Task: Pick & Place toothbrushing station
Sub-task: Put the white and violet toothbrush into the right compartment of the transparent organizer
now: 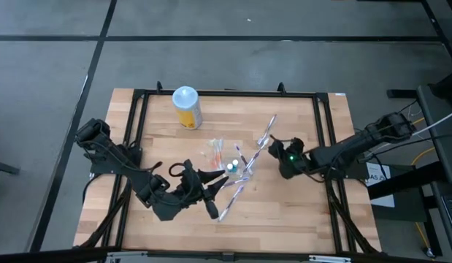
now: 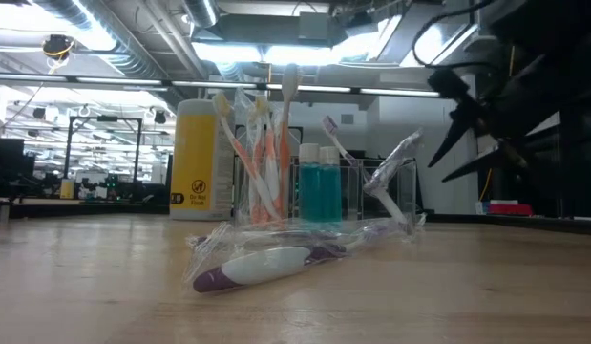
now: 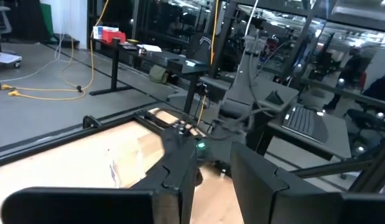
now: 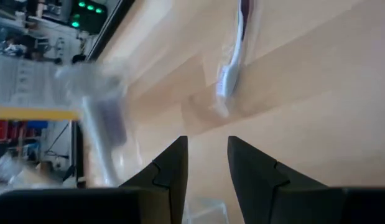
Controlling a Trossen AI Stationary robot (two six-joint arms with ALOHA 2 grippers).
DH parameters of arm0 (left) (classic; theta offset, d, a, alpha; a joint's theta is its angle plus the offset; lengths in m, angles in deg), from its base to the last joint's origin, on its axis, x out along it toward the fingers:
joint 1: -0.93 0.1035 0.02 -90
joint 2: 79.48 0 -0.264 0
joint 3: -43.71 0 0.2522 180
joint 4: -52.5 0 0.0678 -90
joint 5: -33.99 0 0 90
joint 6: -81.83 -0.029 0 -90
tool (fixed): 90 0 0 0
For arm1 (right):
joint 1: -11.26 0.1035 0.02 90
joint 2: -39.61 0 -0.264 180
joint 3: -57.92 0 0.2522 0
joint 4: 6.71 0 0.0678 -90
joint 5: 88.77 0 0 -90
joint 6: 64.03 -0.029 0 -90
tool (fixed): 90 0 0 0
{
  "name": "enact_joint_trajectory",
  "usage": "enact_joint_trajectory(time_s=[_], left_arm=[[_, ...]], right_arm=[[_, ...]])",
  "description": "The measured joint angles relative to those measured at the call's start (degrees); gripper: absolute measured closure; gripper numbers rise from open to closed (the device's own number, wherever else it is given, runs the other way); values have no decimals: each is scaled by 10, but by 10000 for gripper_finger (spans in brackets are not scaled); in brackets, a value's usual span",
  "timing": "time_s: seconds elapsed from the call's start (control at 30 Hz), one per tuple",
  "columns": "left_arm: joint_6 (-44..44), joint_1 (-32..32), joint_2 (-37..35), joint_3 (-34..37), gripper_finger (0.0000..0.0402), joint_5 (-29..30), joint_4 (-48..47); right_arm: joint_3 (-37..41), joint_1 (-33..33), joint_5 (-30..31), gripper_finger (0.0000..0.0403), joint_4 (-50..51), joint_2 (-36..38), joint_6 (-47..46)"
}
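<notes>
The clear holder stands mid-table with orange-pink and whitish toothbrushes upright in it, beside two teal bottles. Wrapped toothbrushes lie flat around it: a purple-white one toward the near edge, and another toward the far right. My left gripper hovers high over the near side of the holder, open, pointing level at the right arm. My right gripper hangs right of the holder, tilted down and open. Bare wood shows between its fingers, and a wrapped toothbrush lies ahead of it.
A yellow bottle with a white cap stands at the far left of the table, behind the holder in the low view. A black frame rail runs around the tabletop. Bare wood lies at the near left and near right.
</notes>
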Motion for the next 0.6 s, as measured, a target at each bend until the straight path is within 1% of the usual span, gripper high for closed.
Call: enact_joint_trajectory(time_s=[0.13,0.3,0.47,0.6], left_arm=[[-19,-4,0,0,310,3,22],[-64,-16,0,0,310,18,65],[-121,-28,0,0,310,46,112],[-160,-37,0,0,310,65,145]], right_arm=[[0,-48,-38,288,-4,0,18],[0,-94,-59,288,-25,-2,34],[0,-125,-70,288,-71,-2,87],[0,-135,-83,288,-94,-2,127]])
